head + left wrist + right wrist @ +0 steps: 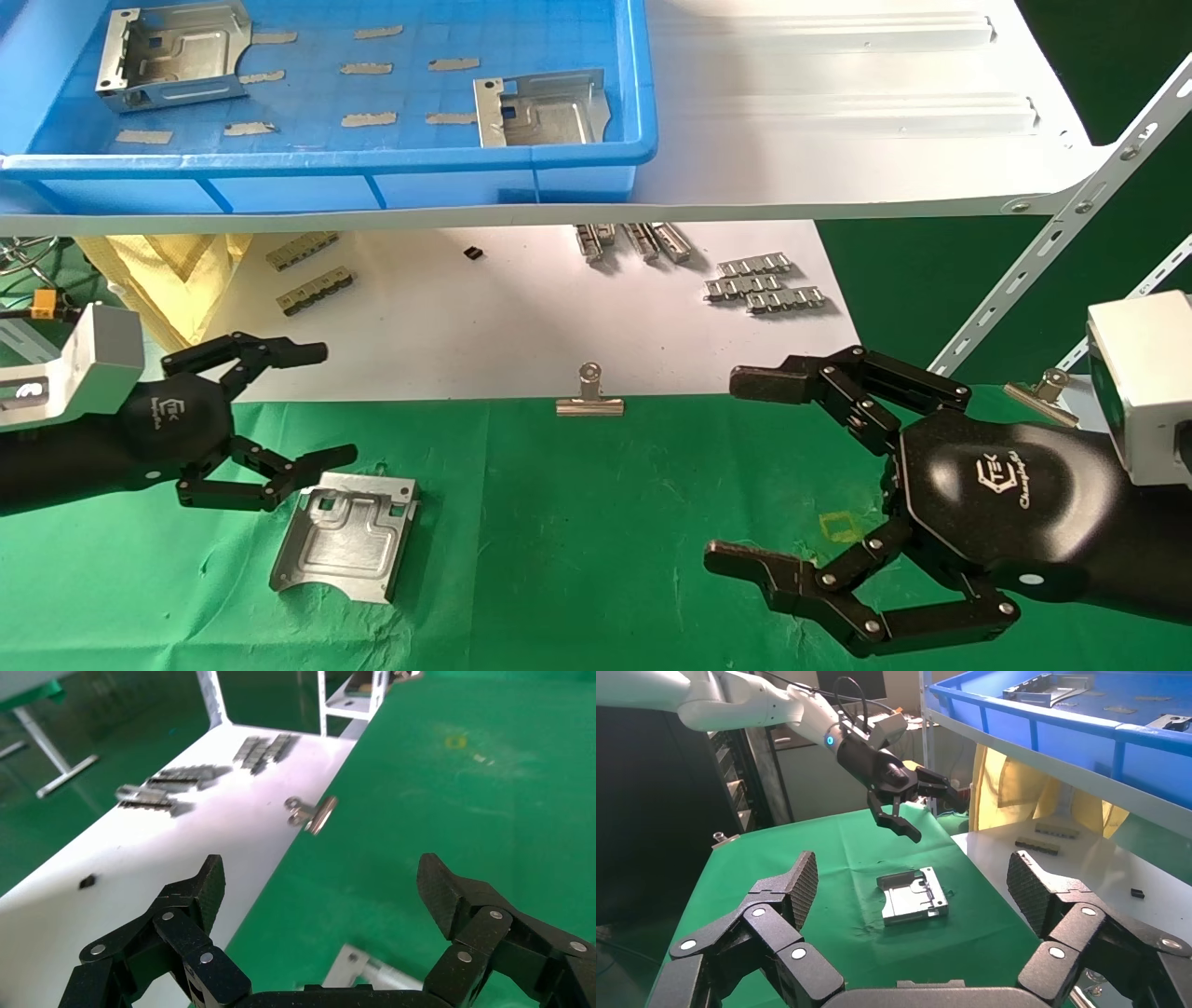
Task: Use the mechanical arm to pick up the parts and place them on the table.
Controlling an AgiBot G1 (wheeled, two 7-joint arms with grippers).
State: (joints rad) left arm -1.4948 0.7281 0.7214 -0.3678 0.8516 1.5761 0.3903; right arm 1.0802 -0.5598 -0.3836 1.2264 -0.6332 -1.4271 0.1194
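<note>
A green-clothed desk (577, 522) fills the foreground, with a white sheet (466, 317) behind it and a white shelf (838, 121) above carrying a blue bin (372, 177). One part (345, 534) already lies flat on the desk, near its left side. Two more parts stay in the bin: one (174, 56) at its far left corner, another (542, 110) against its right front wall. Small grey strips (372, 119) are scattered over the bin floor between them. So the job looks about a third done, with two parts left to bring down.

The left gripper (317, 403) hovers above and just beside the placed part, fingers spread wide and holding nothing. The right gripper (736, 471) hangs over the right of the desk, well apart from any part, its fingers likewise open and empty. A binder clip (589, 393) pins the cloth's back edge.
</note>
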